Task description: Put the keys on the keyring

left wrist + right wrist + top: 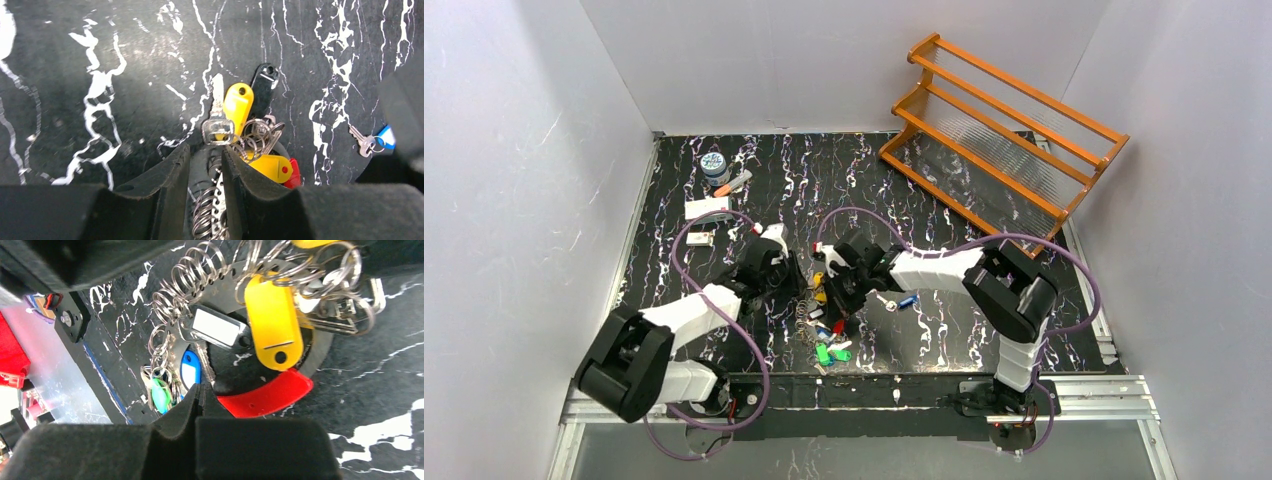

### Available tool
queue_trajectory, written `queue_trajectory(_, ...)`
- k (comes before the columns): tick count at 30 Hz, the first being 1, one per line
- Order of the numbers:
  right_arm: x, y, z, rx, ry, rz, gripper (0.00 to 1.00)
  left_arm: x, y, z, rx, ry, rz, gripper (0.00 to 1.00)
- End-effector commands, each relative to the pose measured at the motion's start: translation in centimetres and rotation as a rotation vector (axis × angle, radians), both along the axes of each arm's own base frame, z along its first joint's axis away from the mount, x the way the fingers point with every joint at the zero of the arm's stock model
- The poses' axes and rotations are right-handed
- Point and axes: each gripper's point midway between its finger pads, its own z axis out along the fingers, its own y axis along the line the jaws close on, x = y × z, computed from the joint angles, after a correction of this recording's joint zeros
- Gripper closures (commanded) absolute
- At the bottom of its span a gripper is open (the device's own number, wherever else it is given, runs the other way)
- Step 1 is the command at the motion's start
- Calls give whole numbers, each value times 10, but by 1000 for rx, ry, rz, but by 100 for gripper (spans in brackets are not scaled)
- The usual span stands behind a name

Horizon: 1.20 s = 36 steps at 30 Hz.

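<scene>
The keyring (822, 322) is a perforated metal band carrying several small split rings and yellow, red, blue, green and black tags. It lies between my two grippers at the table's middle front. My left gripper (789, 272) (206, 150) is partly open, closing on the band and its rings (215, 205). A silver key (217, 127) lies just past its fingertips, beside a yellow tag (239, 102). My right gripper (842, 295) (202, 390) has its fingers pressed together where the band's edge (190, 282) runs into the tips. A loose key with a blue tag (367, 144) (904, 300) lies to the right.
A wooden rack (1004, 130) leans at the back right. A small jar (714, 165), a marker (734, 183), a white card (707, 207) and a small box (701, 238) sit at the back left. White walls enclose the black marbled table (944, 330).
</scene>
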Motion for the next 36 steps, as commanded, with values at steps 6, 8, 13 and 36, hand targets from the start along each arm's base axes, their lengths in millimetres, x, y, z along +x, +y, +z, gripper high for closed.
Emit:
queue_trajectory(6,13,-18,-29,-219,-99,-86,99,-4,-27,-5,-100,34,-97,75)
queue_trajectory(8,19,-32,-36,-289,-135,-102,99,-9,-25,-10,-104,47,-97,77)
queue_trajectory(13,38,-67,-49,-425,-194,-139,99,-19,-18,-17,-101,66,-74,81)
queue_trajectory(36,128,-7,-43,-314,-284,-100,99,-43,-21,-21,-245,82,-27,91)
